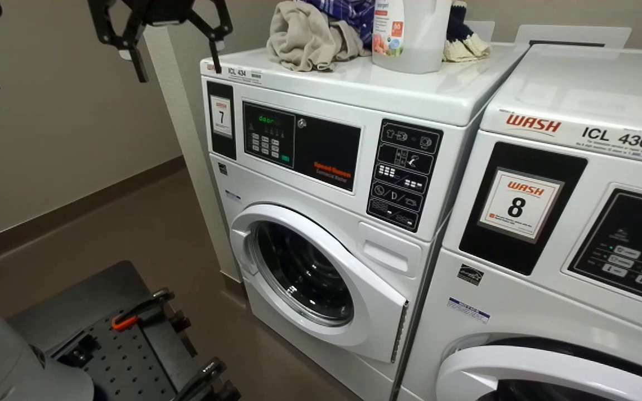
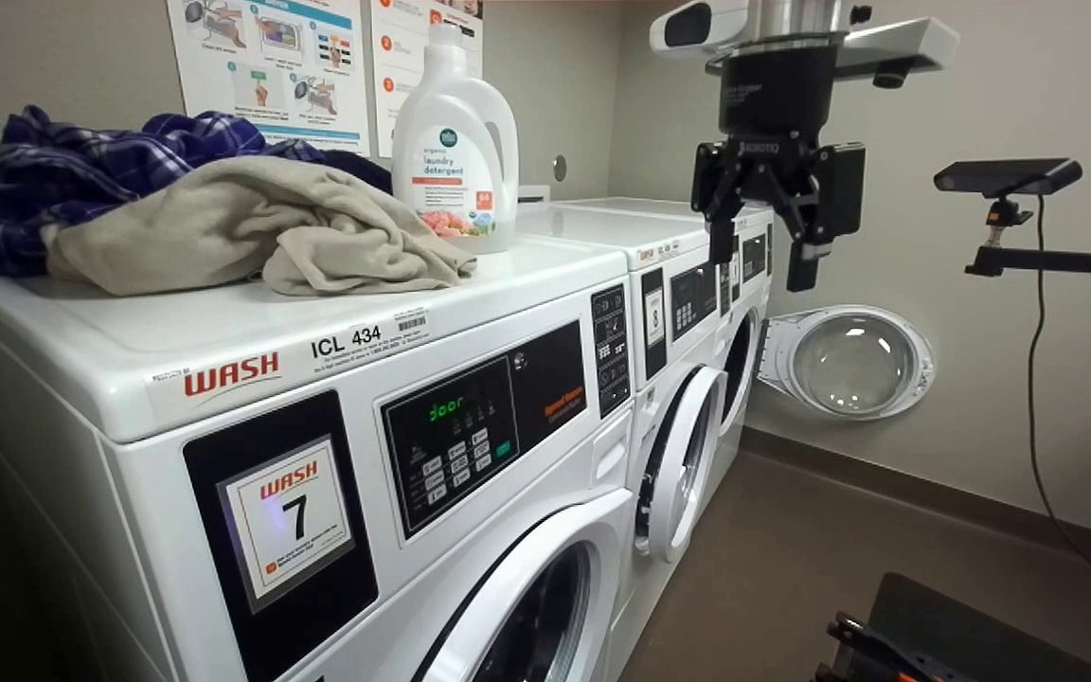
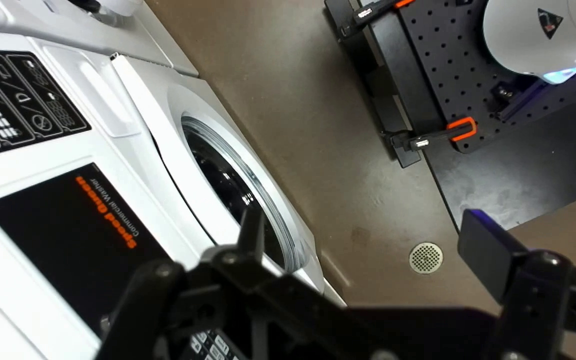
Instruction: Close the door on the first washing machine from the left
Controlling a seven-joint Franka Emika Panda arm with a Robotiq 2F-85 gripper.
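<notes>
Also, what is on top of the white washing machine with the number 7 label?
The washing machine bears a crumpled beige cloth, a blue plaid cloth, a white plastic detergent bottle and a dark cloth with ribbed cream edge. Anything beneath them is covered.

Plain beige-grey walls (image 2: 1028,85) meet a smooth brown floor (image 3: 318,135) along a dark brown baseboard (image 1: 76,210). Two white printed posters (image 2: 271,76) hang side by side, and a round, perforated, pale drain cover (image 3: 426,258) is set in the floor.
</notes>
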